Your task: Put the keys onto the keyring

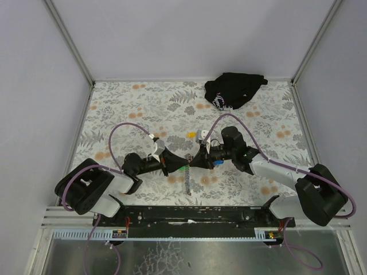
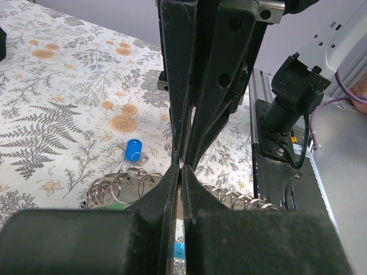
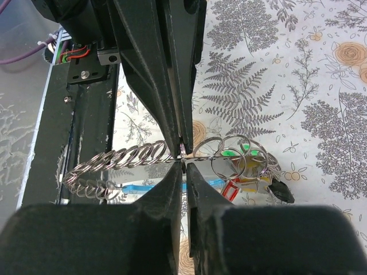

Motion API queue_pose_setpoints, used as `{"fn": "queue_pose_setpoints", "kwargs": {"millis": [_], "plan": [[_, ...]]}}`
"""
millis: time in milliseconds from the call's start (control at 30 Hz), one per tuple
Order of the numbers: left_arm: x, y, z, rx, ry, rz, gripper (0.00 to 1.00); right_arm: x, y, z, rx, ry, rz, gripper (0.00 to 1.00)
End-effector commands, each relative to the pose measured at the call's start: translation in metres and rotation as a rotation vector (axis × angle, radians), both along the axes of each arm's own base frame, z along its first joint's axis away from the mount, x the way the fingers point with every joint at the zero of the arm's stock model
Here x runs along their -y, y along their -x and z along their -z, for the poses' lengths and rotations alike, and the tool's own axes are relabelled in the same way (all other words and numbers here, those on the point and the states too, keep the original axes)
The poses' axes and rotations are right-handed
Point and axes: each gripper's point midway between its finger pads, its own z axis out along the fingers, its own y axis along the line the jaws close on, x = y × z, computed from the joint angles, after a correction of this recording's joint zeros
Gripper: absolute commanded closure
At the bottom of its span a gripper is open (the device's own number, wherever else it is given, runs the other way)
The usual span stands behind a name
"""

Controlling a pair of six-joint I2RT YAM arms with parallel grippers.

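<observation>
The left tool point(image 2: 180, 171) and right tool point(image 3: 183, 167) meet tip to tip over the desk's point(image 1: 143, 103) near middle. The left is clamped shut on the keyring point(image 3: 229, 152), and the right, almost closed, pinches the same wire. The keys point(image 2: 134, 151), with 1 blue tag, lie just beside it

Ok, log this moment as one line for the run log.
left gripper: jaws shut | right gripper: jaws pinched on keyring | tips meeting | keys: blue tag beside rings

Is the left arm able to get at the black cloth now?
Unlikely: the left gripper is shut, tip to tip with the right gripper; the black cloth lies far off, back right.
</observation>
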Motion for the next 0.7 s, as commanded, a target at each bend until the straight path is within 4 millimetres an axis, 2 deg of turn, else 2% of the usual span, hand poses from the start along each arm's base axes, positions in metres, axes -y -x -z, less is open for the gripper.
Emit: {"fn": "queue_pose_setpoints", "kwargs": {"millis": [0,100,433,667], "plan": [[0.002,0.002,-0.025,0.095,0.065,0.024,1.0,-0.012,-0.005,-0.037,0.094,-0.081,-0.06,0.93],[0.001,0.001,-0.024,0.096,0.062,0.017,1.0,-0.011,-0.006,-0.038,0.096,-0.067,-0.059,1.0],[0.0,-0.007,-0.009,0.094,-0.029,-0.016,0.86,0.007,-0.015,-0.036,0.047,0.186,-0.013,1.0],[0.002,-0.006,-0.006,0.092,-0.055,0.006,0.8,0.006,-0.01,-0.021,0.036,0.36,-0.025,1.0]]}}
